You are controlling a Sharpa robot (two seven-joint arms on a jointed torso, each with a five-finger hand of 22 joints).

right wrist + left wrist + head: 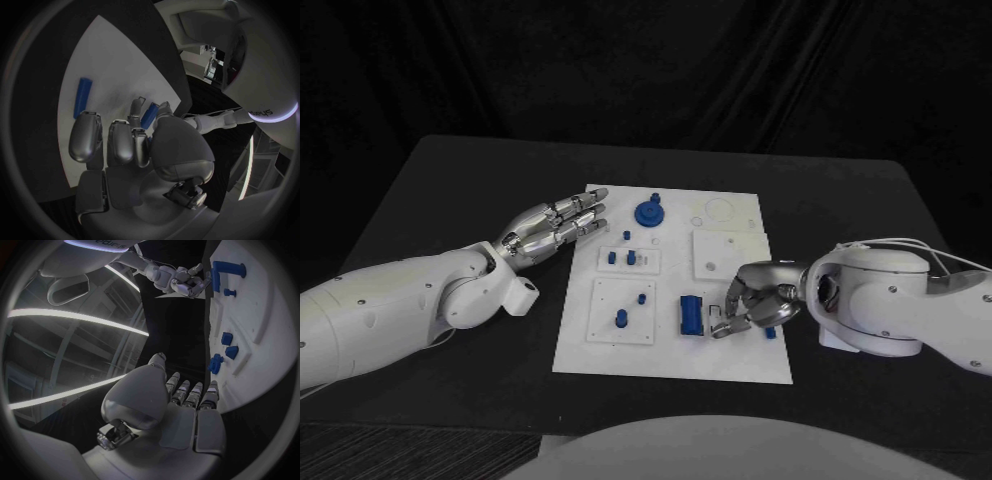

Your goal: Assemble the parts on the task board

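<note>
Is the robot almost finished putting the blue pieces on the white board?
Partly, it seems. A blue round part sits directly on the task board, and small blue pegs already stand in plates there. The right hand hovers beside a long blue block lying flat, fingers curled, apparently holding nothing yet. A small blue piece lies loose near it. The left hand waits open at the board's edge. Those loose pieces are left.

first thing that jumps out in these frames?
The white board in the middle of the black table, dotted with small blue pieces, draws the eye first. The right robot hand hovers well above its near right part, fingers curled beside a long blue block. The left robot hand is held above the table, fingers stretched toward the board's far left edge, holding nothing.
</note>
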